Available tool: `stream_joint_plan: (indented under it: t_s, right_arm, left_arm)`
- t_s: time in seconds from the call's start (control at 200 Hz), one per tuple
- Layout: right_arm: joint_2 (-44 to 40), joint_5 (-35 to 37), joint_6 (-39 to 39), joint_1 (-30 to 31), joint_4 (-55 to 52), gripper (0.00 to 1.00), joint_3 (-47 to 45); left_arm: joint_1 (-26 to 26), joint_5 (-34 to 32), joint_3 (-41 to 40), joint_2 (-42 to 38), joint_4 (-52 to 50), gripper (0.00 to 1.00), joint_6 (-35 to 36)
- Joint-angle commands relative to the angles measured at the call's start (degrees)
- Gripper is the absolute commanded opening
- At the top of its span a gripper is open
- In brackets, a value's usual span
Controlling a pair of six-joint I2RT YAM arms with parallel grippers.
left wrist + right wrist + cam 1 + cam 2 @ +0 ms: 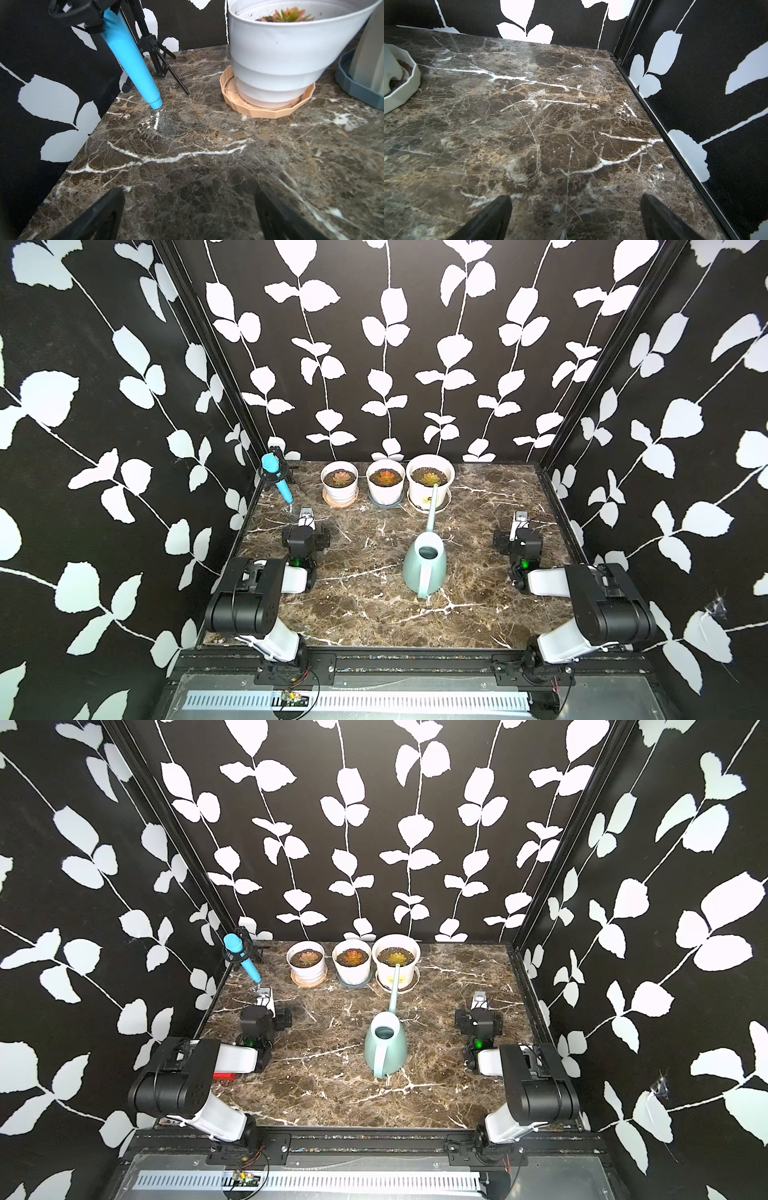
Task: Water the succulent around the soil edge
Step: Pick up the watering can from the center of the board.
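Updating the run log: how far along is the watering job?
Done: nothing visible. The watering can stands untouched on the marble table, spout pointing toward the rightmost pot in the back row. In hand: nothing. The left tool and right tool are open, empty and apart from the can. Left: grasp the can's handle, lift, pour around the soil edge.

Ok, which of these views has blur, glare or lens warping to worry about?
Left wrist view: the white pot looks stretched and tilted by the wide lens, and the left gripper shows only as dark, soft wedges. Right wrist view: a pale sheen lies on the marble table near the far wall. In both top views the watering can is sharp and evenly lit.
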Motion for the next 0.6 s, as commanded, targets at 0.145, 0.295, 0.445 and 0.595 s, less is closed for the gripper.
stream_joint_plan:
  t_s: [0.145,0.295,0.445,0.595]
  right_arm:
    - [-0.9,0.0,0.4,0.0,2.1,0.99,0.5]
    - [-0.9,0.0,0.5,0.0,2.1,0.99,0.4]
    - [-0.7,-0.1,0.5,-0.1,1.7,0.99,0.6]
    - [-0.7,-0.1,0.5,0.0,1.8,0.99,0.6]
  left_arm:
    - [0.2,0.3,0.1,-1.2,0.8,0.99,0.3]
    - [0.2,0.4,0.1,-1.2,0.5,0.99,0.3]
    - [0.2,0.5,0.1,-1.2,0.5,0.99,0.2]
    - [0.3,0.5,0.1,-1.2,0.4,0.99,0.2]
